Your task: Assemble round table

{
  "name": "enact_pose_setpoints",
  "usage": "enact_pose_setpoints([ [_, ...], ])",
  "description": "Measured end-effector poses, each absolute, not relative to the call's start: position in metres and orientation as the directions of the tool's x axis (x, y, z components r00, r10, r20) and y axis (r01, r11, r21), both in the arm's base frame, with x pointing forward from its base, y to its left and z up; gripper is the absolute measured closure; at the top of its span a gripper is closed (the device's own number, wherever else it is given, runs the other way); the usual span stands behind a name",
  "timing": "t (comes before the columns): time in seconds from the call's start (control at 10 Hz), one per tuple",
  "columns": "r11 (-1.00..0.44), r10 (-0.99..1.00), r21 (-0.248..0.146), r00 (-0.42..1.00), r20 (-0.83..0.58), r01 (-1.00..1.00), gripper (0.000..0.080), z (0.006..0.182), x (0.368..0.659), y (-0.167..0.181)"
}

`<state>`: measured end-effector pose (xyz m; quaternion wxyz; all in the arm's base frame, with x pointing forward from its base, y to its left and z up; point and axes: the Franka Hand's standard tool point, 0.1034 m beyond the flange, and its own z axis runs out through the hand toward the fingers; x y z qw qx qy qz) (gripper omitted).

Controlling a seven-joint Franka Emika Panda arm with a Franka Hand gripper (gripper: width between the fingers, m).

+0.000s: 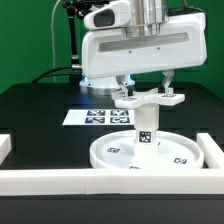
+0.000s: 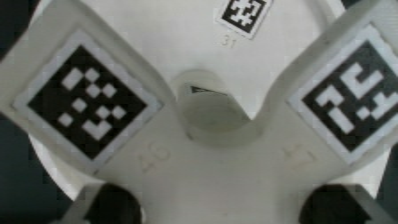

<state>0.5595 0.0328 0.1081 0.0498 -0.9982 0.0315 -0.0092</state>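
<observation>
The large rimmed round disc [image 1: 120, 158] lies flat at the table's front. The short cylindrical leg [image 1: 146, 128] stands upright on its middle, a tag facing the camera. The cross-shaped foot piece [image 1: 147, 99] sits on top of the leg. My gripper [image 1: 146, 84] comes down from above with a finger at each side of the foot piece. In the wrist view the foot piece [image 2: 214, 110] fills the frame, two tagged arms spreading outward. The dark fingertips [image 2: 118, 200] press against white plastic that fills the gap between them. The gripper [image 2: 222, 205] is shut on the foot piece.
The marker board [image 1: 92, 116] lies flat behind the disc. Long white border bars run along the front [image 1: 90, 182], the exterior view's right [image 1: 212, 150] and the exterior view's left [image 1: 3, 148]. The arm's white body [image 1: 140, 50] hangs over the work area.
</observation>
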Motion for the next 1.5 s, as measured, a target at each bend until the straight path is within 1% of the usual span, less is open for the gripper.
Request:
enact_pose_setpoints([
  [0.2,-0.982,-0.16,-0.101,0.987,0.005,-0.159,0.0354,0.108,0.5595,0.0329],
  [0.3,-0.96,-0.261,-0.106,0.965,-0.003,-0.259,0.0354,0.1078,0.5596,0.0329],
  [0.4,-0.909,-0.4,-0.129,0.916,-0.006,-0.398,0.0354,0.1075,0.5602,0.032],
  [0.5,-0.868,-0.479,-0.142,0.878,-0.017,-0.476,0.0354,0.1073,0.5602,0.0321],
  [0.7,-0.687,-0.71,-0.173,0.702,-0.047,-0.706,0.0354,0.1067,0.5613,0.0311],
  [0.8,-0.593,-0.789,-0.183,0.611,-0.06,-0.784,0.0353,0.1066,0.5605,0.0318],
  [1.0,-0.382,-0.91,-0.181,0.403,-0.097,-0.906,0.0353,0.1066,0.5613,0.0341],
  [1.1,-0.29,-0.944,-0.173,0.311,-0.113,-0.941,0.0353,0.1067,0.5614,0.0343],
  [1.3,-0.048,-0.983,-0.154,0.074,-0.169,-0.987,0.0353,0.1067,0.5617,0.0332],
  [1.5,0.043,-0.982,-0.141,-0.015,-0.19,-0.989,0.0353,0.1068,0.5619,0.0333],
])
